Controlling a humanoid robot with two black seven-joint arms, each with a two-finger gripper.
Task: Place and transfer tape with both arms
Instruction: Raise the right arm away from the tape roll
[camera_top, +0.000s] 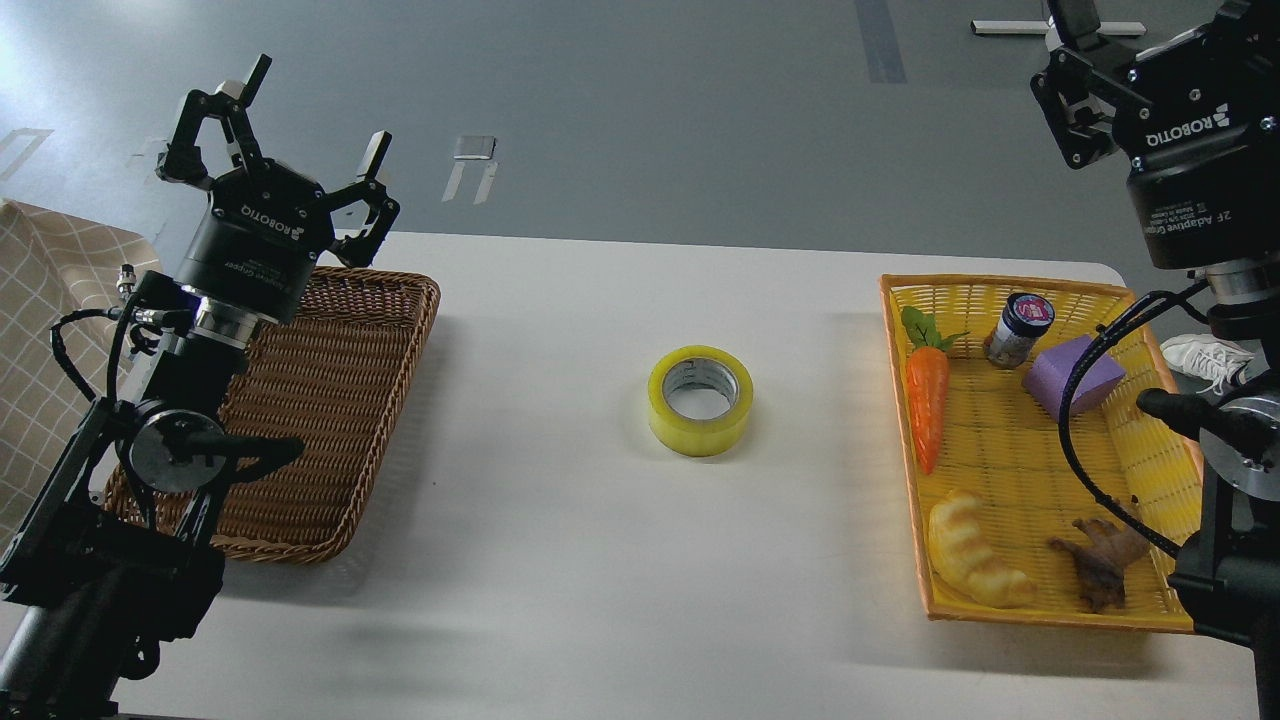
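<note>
The tape, a translucent yellow roll with a grey-white core, lies flat in the middle of the white table with nothing touching it. My left gripper is raised above the far end of the brown wicker basket, well left of the tape, its fingers spread open and empty. My right gripper is held high at the top right, above the yellow basket's far corner. It points up, its fingers are apart with nothing between them, and their tips are partly cut off by the view's top edge.
A brown wicker basket sits at the left. At the right, a yellow basket holds a toy carrot, a small jar, a purple block, a croissant toy and a brown root-like toy. A checked cloth hangs at the far left.
</note>
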